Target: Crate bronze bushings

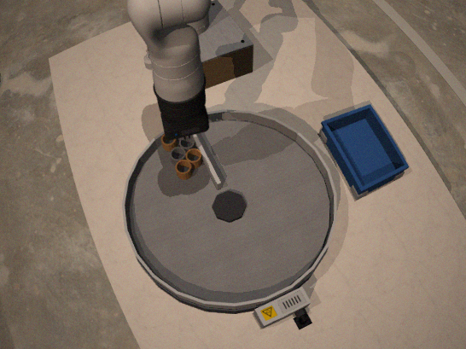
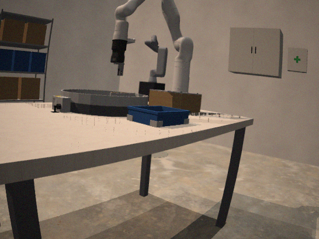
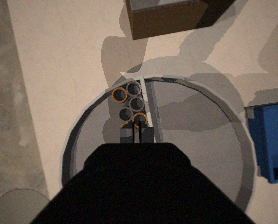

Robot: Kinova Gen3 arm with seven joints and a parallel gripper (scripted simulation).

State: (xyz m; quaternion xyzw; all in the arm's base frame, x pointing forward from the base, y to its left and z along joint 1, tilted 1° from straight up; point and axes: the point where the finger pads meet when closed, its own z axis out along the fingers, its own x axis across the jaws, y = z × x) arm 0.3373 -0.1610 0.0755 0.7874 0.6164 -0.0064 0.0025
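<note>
The tool (image 2: 120, 71) is seen in the exterior view hanging well above the turning table (image 1: 141, 248), at the upper left of centre in that frame, its fingers pointing straight down. The fingers are drawn almost together and nothing is held between them; in the wrist view their two dark tips (image 3: 145, 134) are seen side by side with only a narrow gap.

In the top view the bushings are found clustered on the upper left part of the turning table, close to its rim and just left of a pale radial bar (image 1: 212, 163). Three bronze bushings are visible there: one (image 1: 168, 142) partly hidden under the black wrist of the arm, one (image 1: 194, 157) beside the bar, and one (image 1: 184, 169) lowest in the cluster. Between them two steel bushings (image 1: 177, 155) are made out, grey against the grey disc and partly covered by the arm. All stand upright with their bores facing up, touching or nearly touching one another. In the wrist view the cluster (image 3: 131, 104) lies just above the fingertips, near the middle of the frame.

A dark octagonal hub (image 1: 229, 206) marks the centre of the turning table. The blue crate (image 1: 337, 154) is set on the surface (image 1: 384, 253) at the right of the frame, just outside the rim, and no bushing is seen in it. A small grey control box (image 1: 282, 307) is placed at the lower edge of the turning table.
</note>
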